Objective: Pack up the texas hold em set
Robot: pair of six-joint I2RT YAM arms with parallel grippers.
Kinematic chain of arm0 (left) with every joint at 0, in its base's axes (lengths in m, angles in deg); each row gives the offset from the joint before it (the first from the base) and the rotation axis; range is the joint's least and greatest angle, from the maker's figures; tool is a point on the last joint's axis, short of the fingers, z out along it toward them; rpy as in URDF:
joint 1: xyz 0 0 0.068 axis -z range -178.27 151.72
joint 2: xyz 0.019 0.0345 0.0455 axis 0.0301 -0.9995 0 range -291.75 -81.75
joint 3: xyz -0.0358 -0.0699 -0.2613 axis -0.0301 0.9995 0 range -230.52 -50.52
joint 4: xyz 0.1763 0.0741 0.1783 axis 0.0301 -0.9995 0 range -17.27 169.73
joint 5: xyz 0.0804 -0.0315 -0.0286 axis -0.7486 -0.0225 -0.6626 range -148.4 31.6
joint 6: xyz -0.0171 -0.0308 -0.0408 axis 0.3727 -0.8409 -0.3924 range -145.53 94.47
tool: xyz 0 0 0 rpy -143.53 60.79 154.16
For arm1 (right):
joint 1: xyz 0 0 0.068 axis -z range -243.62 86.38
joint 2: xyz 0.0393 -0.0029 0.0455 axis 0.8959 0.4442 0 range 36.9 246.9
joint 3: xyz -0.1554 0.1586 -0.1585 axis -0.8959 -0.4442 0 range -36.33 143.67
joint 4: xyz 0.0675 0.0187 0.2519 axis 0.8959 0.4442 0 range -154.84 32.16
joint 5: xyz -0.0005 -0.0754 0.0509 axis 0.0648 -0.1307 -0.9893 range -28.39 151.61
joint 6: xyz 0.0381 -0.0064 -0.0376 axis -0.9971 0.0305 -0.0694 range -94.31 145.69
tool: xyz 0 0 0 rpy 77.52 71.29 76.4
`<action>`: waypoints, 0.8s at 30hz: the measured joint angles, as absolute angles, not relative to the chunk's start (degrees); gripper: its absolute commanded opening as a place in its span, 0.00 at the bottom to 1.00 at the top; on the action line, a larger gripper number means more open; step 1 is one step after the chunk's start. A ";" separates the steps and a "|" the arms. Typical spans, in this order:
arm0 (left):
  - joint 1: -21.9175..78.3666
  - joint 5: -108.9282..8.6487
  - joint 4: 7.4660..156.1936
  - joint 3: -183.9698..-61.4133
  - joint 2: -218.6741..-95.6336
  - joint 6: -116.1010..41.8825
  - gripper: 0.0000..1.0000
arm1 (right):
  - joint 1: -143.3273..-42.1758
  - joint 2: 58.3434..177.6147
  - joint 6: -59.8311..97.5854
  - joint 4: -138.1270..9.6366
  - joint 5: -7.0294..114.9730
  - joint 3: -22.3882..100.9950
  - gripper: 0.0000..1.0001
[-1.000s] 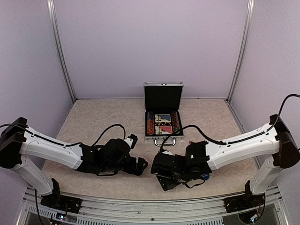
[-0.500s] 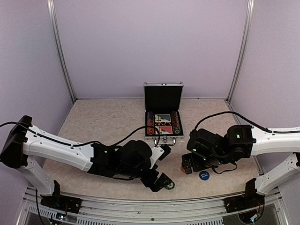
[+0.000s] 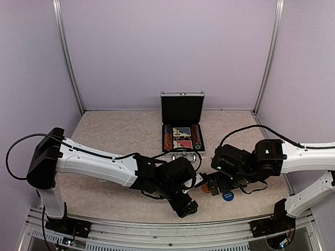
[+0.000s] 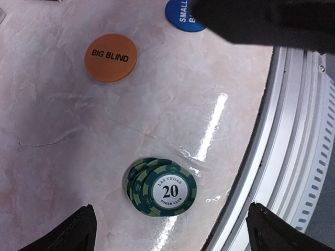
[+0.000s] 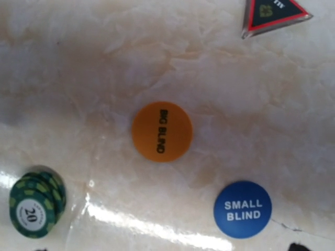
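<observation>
The texas hold em set's silver briefcase (image 3: 181, 123) stands open at the back centre, with cards and chips in its tray. Loose on the table lie a short stack of green chips (image 4: 162, 186), an orange BIG BLIND disc (image 5: 162, 132), a blue SMALL BLIND disc (image 5: 242, 209) and a dark triangular marker (image 5: 272, 15). My left gripper (image 4: 175, 235) hovers open right over the green chips, one finger on either side. My right gripper (image 3: 213, 184) hangs open above the orange disc (image 3: 208, 189), beside the blue disc (image 3: 227, 196). Neither holds anything.
The grooved aluminium rail (image 4: 293, 130) of the table's near edge runs close beside the green chips. The right arm's dark body (image 4: 261, 21) crosses the left wrist view's top. Purple walls and metal posts (image 3: 68, 57) enclose the table.
My left arm has stretched far to the right and now hangs over the green chips. My right arm swung right from the near centre to the discs, then nearly stopped.
</observation>
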State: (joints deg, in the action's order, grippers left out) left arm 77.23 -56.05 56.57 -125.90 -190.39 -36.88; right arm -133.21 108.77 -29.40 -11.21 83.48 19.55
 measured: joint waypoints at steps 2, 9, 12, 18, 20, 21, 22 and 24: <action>77.21 -56.05 54.78 -127.82 -192.22 -36.47 0.99 | -133.18 108.16 -29.35 -10.84 83.39 19.42 1.00; 77.19 -56.58 50.19 -132.26 -196.64 -35.55 0.99 | -132.53 105.63 -29.25 -9.62 83.31 19.31 1.00; 77.43 -56.77 47.83 -134.27 -198.50 -34.31 0.99 | -131.94 105.39 -29.27 -9.97 83.92 19.31 1.00; 78.69 -57.25 45.12 -137.87 -202.17 -32.69 0.94 | -131.28 105.34 -29.22 -11.19 84.42 19.31 1.00; 78.96 -57.69 44.44 -138.81 -202.98 -32.43 0.93 | -131.15 105.34 -29.20 -11.63 84.40 19.31 1.00; 79.02 -57.95 44.24 -139.05 -203.28 -32.29 0.92 | -131.02 105.32 -29.16 -11.83 84.40 19.31 1.00; 79.02 -58.24 44.09 -139.25 -203.57 -32.23 0.92 | -130.93 105.28 -29.09 -12.00 84.40 19.26 1.00; 79.02 -58.72 44.00 -139.29 -203.96 -32.03 0.90 | -130.82 105.10 -29.01 -12.35 84.38 19.13 1.00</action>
State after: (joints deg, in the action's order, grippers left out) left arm 79.02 -58.72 44.00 -139.29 -203.96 -32.03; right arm -130.82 105.10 -29.01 -12.35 84.38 19.13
